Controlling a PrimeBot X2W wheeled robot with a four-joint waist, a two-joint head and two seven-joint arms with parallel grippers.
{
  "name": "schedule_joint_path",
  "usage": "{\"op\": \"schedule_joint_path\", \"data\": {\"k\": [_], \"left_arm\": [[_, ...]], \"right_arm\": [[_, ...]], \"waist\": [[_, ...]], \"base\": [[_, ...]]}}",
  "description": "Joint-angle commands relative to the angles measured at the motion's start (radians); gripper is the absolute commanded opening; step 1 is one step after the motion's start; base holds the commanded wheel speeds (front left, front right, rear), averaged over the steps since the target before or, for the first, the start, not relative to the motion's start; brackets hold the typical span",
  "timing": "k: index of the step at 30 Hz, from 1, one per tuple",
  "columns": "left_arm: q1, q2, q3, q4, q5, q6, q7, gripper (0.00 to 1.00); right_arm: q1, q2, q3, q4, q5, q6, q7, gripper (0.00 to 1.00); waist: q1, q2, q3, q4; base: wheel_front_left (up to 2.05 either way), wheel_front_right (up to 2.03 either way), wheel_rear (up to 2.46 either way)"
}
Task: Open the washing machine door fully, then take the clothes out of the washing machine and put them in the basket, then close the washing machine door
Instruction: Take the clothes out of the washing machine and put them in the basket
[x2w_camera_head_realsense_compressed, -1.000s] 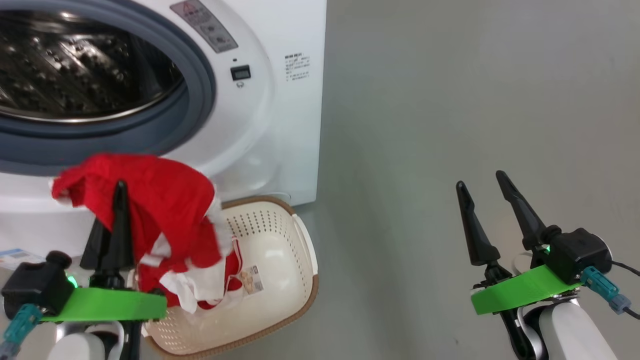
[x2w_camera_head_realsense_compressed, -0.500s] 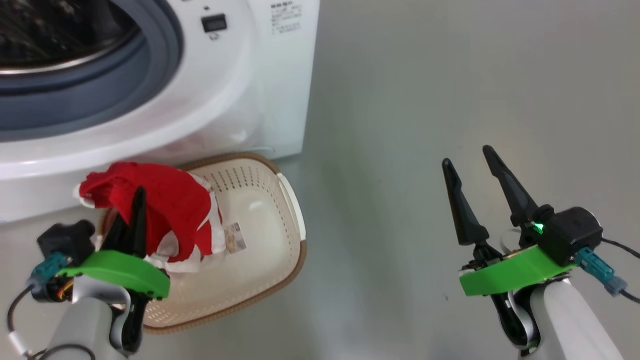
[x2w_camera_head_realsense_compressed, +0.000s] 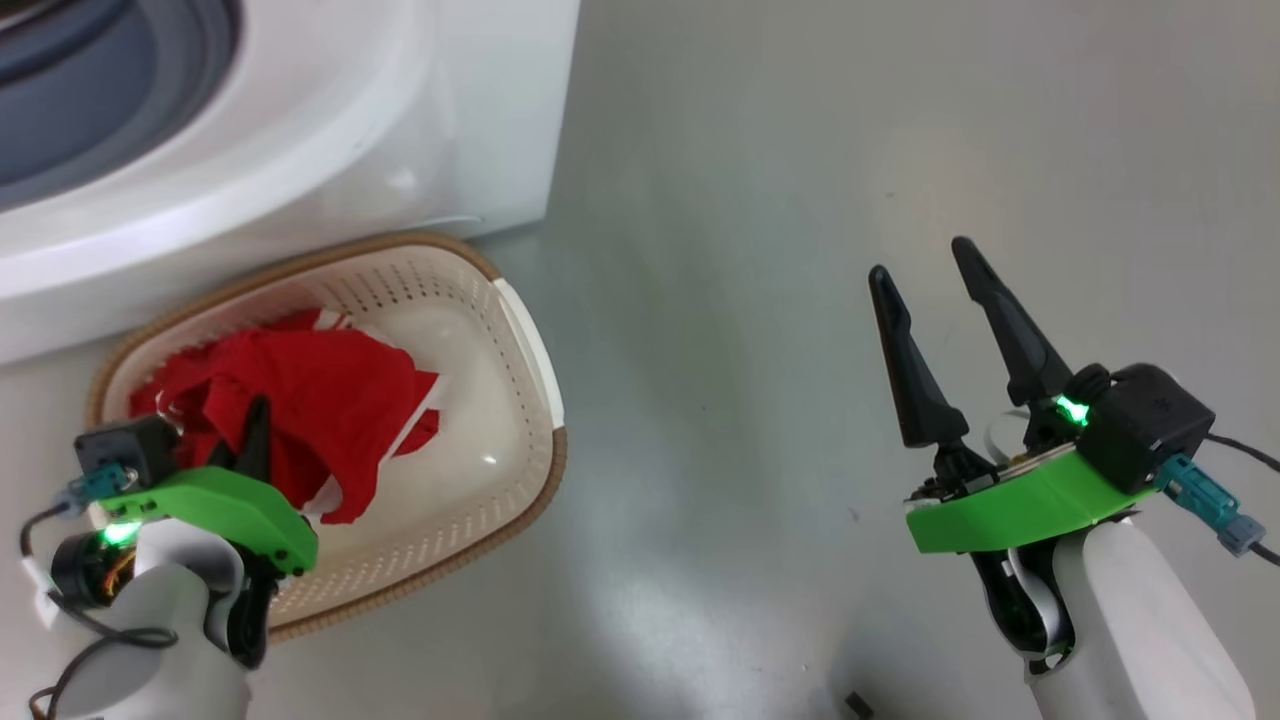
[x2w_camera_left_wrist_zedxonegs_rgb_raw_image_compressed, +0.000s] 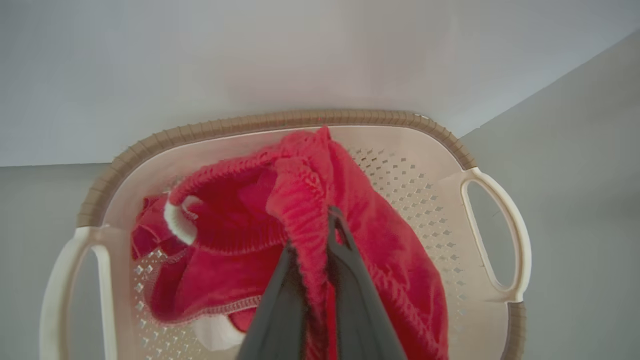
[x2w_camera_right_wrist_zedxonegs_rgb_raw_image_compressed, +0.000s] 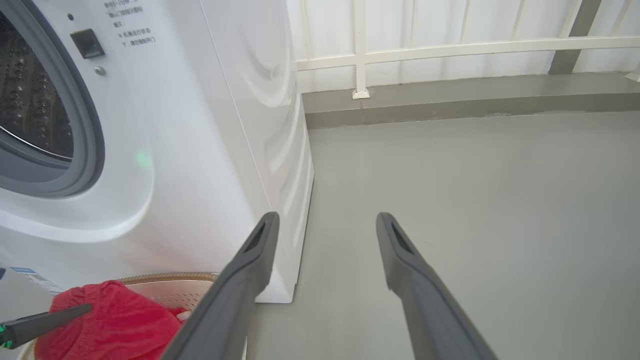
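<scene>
The red clothes (x2w_camera_head_realsense_compressed: 320, 390) with white trim lie bunched in the left half of the cream basket (x2w_camera_head_realsense_compressed: 530, 350), which stands on the floor against the white washing machine (x2w_camera_head_realsense_compressed: 300, 150). My left gripper (x2w_camera_head_realsense_compressed: 255, 430) is down in the basket, shut on a fold of the clothes (x2w_camera_left_wrist_zedxonegs_rgb_raw_image_compressed: 240, 235); in the left wrist view the fabric is pinched in the left gripper (x2w_camera_left_wrist_zedxonegs_rgb_raw_image_compressed: 315, 235), under the basket's brown rim (x2w_camera_left_wrist_zedxonegs_rgb_raw_image_compressed: 280, 120). My right gripper (x2w_camera_head_realsense_compressed: 921, 260) hovers open and bare over the floor at the right. The right gripper (x2w_camera_right_wrist_zedxonegs_rgb_raw_image_compressed: 327, 216) faces the machine's corner. The washing machine door is out of view.
Grey floor (x2w_camera_head_realsense_compressed: 750, 300) stretches between the basket and my right arm. The drum opening with its grey gasket (x2w_camera_right_wrist_zedxonegs_rgb_raw_image_compressed: 75, 150) stands uncovered. A white panelled wall with a rail (x2w_camera_right_wrist_zedxonegs_rgb_raw_image_compressed: 450, 50) runs behind. A small dark object (x2w_camera_head_realsense_compressed: 855, 703) lies on the floor near the bottom edge.
The head camera has tilted down. My left gripper has lowered the red clothes from in front of the machine into the basket, still shut on them. The right gripper stays open.
</scene>
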Motion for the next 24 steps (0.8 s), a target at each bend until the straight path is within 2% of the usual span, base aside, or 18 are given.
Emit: {"op": "schedule_joint_path", "data": {"k": [1,7,12,13,14,15,16,24], "left_arm": [[-0.021,0.038,0.014,0.026,-0.022,-0.005,-0.001,0.0],[-0.074,0.05,-0.025,0.136,-0.046,-0.005,0.025,0.0],[-0.09,0.052,-0.044,0.172,-0.062,-0.005,0.023,0.0],[-0.093,0.053,-0.043,0.178,-0.068,-0.005,0.019,0.12],[-0.095,0.052,-0.045,0.182,-0.072,-0.005,0.015,0.36],[-0.095,0.049,-0.049,0.183,-0.075,-0.005,0.011,0.86],[-0.095,0.047,-0.051,0.184,-0.078,-0.005,0.007,1.0],[-0.062,0.014,-0.086,0.145,-0.112,-0.005,-0.012,1.0]], "right_arm": [[-0.005,0.0,0.022,-0.028,0.011,0.006,-0.006,1.0],[-0.028,0.0,0.039,-0.029,0.025,0.006,-0.006,1.0],[-0.034,0.0,0.036,-0.026,0.029,0.006,-0.006,1.0],[-0.035,0.0,0.031,-0.026,0.029,0.006,-0.006,1.0],[-0.035,0.0,0.026,-0.025,0.028,0.006,-0.006,1.0],[-0.035,0.0,0.023,-0.023,0.026,0.006,-0.006,1.0],[-0.034,0.0,0.019,-0.022,0.024,0.006,-0.006,1.0],[-0.021,0.0,-0.002,-0.008,-0.004,0.006,-0.006,1.0]], "waist": [[0.0,0.0,0.047,-0.024],[0.0,0.0,0.076,-0.039],[0.0,0.0,0.077,-0.043],[0.0,0.0,0.075,-0.043],[0.0,0.0,0.07,-0.041],[0.0,0.0,0.064,-0.039],[0.0,0.0,0.056,-0.037],[0.0,0.0,-0.038,0.002]], "base": [[0.0,0.0,0.0],[0.0,0.0,0.0],[0.0,0.0,0.0],[0.0,0.0,0.0],[0.0,0.0,0.0],[0.0,0.0,0.0],[0.0,0.0,0.0],[0.0,0.0,0.0]]}}
